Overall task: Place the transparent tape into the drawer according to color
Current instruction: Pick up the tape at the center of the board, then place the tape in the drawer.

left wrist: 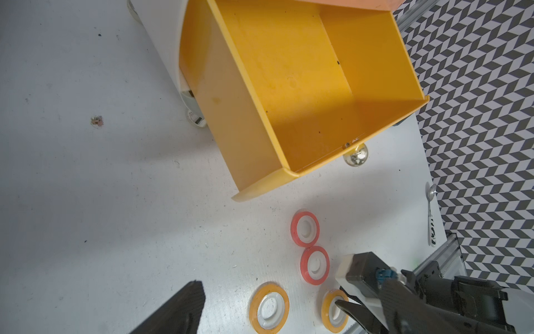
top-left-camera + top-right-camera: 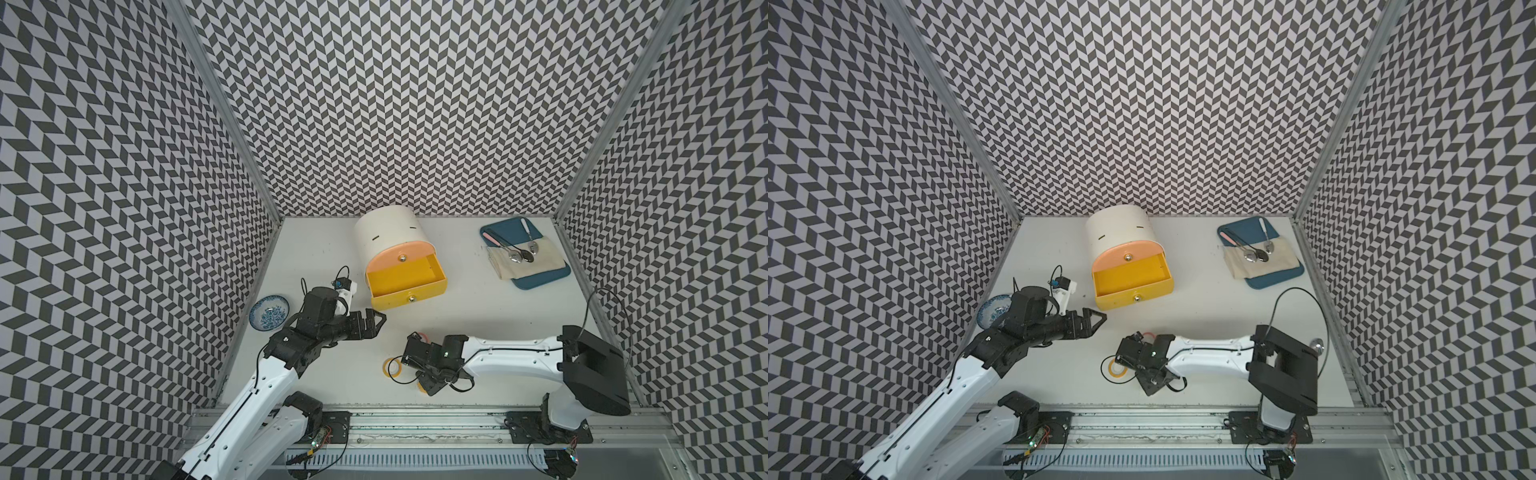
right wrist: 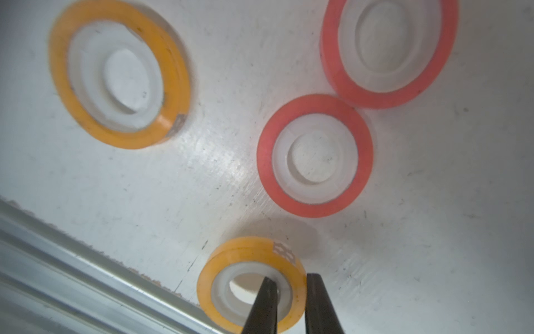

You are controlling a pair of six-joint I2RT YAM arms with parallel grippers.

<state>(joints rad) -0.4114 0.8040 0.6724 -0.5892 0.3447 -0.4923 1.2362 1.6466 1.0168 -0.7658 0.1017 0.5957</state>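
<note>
Right pincer [image 3: 289, 287]: closed on a small flat yellow-orange tape roll [image 3: 245, 248] with a white core. One finger is down the core hole, the other outside the band, and the roll's wall is nipped between them. Cannot tell whether the roll is off the white counter [image 3: 202, 173]. It sits just beside the counter's near edge, where a ribbed aluminium rail [image 3: 57, 260] runs, so there is little room on that side.

Around it:
- A second yellow-orange roll [image 3: 118, 72] lies flat, near but apart.
- One red-pink roll [image 3: 315, 156] and another red-pink roll [image 3: 387, 52] lie flat, rim to rim. They are between the gripped roll and the drawer front.
- Beyond them is a strip of bare counter.

The yellow plastic drawer [image 2: 409, 297] is pulled well out of the cream round-topped cabinet [image 2: 388, 230], and its floor shows bare. The peach drawer [image 2: 395, 255] above it is shut.

Left pincer [image 2: 376, 320]: jaws spread wide, holding nothing. It hangs near the yellow drawer's front corner on the bowl side, and is the one thing close to the drawer mouth.

Farther out:
- A blue-patterned bowl [image 2: 269, 312] sits by the left wall beside the left arm.
- A blue tray [image 2: 540, 282] is at the far right, carrying a cream cloth [image 2: 536, 264] and spoons [image 2: 519, 253], well apart from the rolls.
- A lone spoon [image 1: 430, 214] lies along the right wall.
- Chevron-patterned walls [image 2: 415, 104] close in three sides.
</note>
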